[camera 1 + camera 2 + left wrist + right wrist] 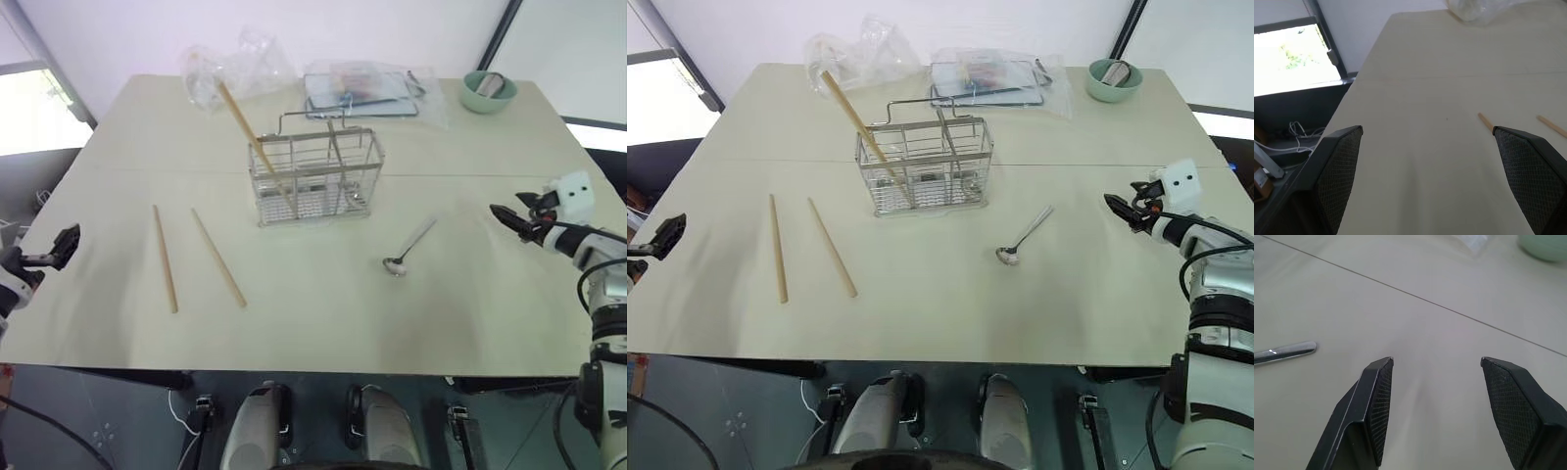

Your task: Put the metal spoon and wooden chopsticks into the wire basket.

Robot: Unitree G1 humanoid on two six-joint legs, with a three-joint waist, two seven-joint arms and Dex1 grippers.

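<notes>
The wire basket (315,174) stands upright in the middle of the table, and one wooden chopstick (250,132) leans inside its left compartment. Two more wooden chopsticks (165,259) (217,257) lie flat on the table to the basket's front left. In front of the basket, to its right, lies the metal spoon (409,247) with its bowl toward me. My left gripper (64,245) hovers open and empty at the table's left edge, left of the chopsticks (1486,122). My right gripper (505,217) is open and empty, right of the spoon handle (1283,352).
Crumpled clear plastic bags (235,64) lie at the back of the table. A flat light-blue pack partly covered in clear plastic (362,90) lies behind the basket, and a green bowl (488,91) stands at the back right. The table (323,323) ends close in front of me.
</notes>
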